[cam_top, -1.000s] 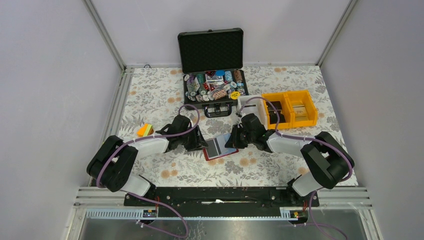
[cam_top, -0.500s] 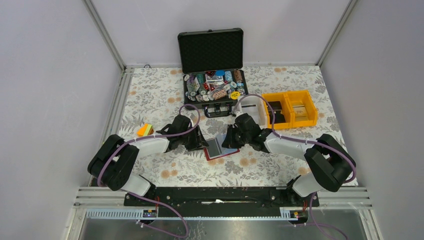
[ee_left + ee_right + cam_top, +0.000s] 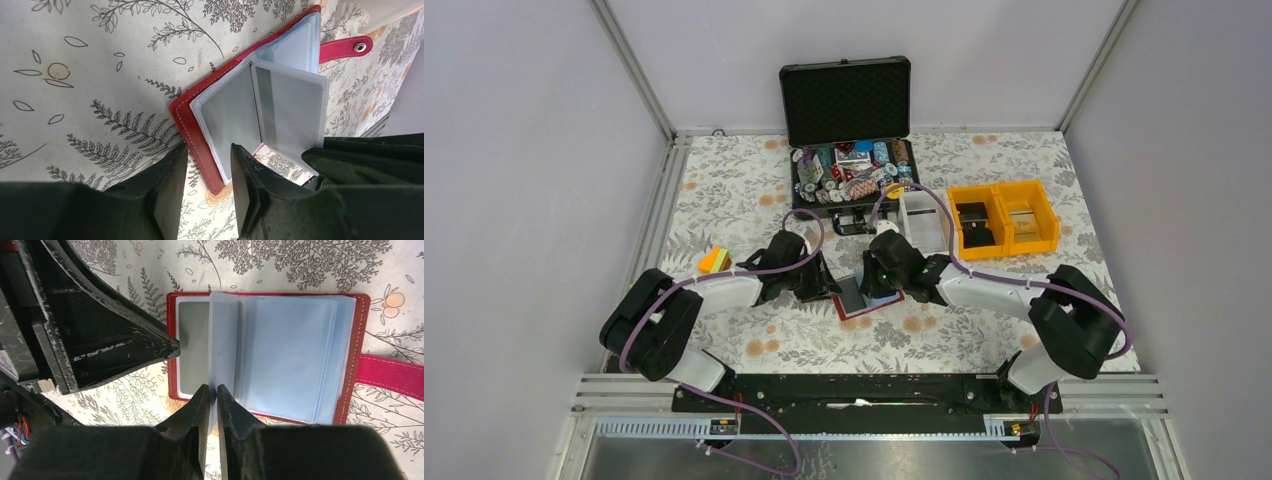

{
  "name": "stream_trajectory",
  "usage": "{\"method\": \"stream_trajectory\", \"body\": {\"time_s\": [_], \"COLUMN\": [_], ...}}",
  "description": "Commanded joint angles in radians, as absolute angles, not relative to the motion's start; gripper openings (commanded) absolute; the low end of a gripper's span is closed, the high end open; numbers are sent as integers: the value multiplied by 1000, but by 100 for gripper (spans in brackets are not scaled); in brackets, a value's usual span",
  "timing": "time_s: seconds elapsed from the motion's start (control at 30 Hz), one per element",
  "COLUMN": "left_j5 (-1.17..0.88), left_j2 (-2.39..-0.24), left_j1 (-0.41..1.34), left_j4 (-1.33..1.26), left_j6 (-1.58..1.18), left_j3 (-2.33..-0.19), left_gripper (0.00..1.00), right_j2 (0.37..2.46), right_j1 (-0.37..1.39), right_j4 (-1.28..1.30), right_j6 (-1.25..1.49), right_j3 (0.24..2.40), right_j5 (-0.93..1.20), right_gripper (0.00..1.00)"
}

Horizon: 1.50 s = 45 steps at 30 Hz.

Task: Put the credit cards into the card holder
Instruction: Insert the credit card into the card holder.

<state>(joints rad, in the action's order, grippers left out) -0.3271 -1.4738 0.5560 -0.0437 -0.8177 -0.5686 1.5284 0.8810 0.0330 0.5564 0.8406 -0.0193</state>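
The dark red card holder [image 3: 856, 306] lies open on the floral table between my two grippers. Its red cover [image 3: 195, 135] holds clear sleeves, and the snap tab [image 3: 390, 371] sticks out to the side. My right gripper [image 3: 212, 390] is shut on one pale sleeve leaf [image 3: 223, 335] and holds it upright over the spine. A plain grey, empty pocket [image 3: 192, 347] shows on the left. My left gripper [image 3: 208, 156] is open, its fingers straddling the holder's edge near a corner. In the top view the left gripper [image 3: 829, 288] and right gripper [image 3: 871, 288] meet over the holder. No loose card shows.
An open black case [image 3: 849, 175] full of poker chips stands at the back. Two yellow bins [image 3: 1004, 218] and a white tray [image 3: 921, 222] sit behind my right arm. A small yellow-orange block [image 3: 714, 260] lies left of my left arm.
My right gripper has moved left across the holder, bringing the sleeve leaf up and over towards the left side. The left gripper has stayed in place.
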Motion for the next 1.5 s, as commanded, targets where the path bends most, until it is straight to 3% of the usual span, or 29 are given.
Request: {"method": "stream_trajectory", "body": {"time_s": [0.0,0.2,0.7,0.97,1.23,1.47], "left_j5": [-326,-279,-229,-228,-159,75], "left_j2": [-1455,-1379,-1179,-1073,-963,-885], "left_j1": [551,530,420,362,248,216], "left_j4": [-87,-71,54,279,541,612], "left_j6": [-830,-833,-792,-680,-496,-332], "left_j3": [-546,-516,-475,-631,-879,-963], "left_gripper": [40,41,49,71,97,99], "right_j2": [1557,1592,1579,1433,1259,1252], "right_j1": [906,940,1002,970,714,518], "right_j4": [22,17,11,181,208,180], "right_j6": [553,557,568,499,556,751], "right_j3": [878,906,949,993,930,900], "right_j5": [-36,-46,-41,-232,-225,-332], "right_gripper": [18,22,46,62,71,74]}}
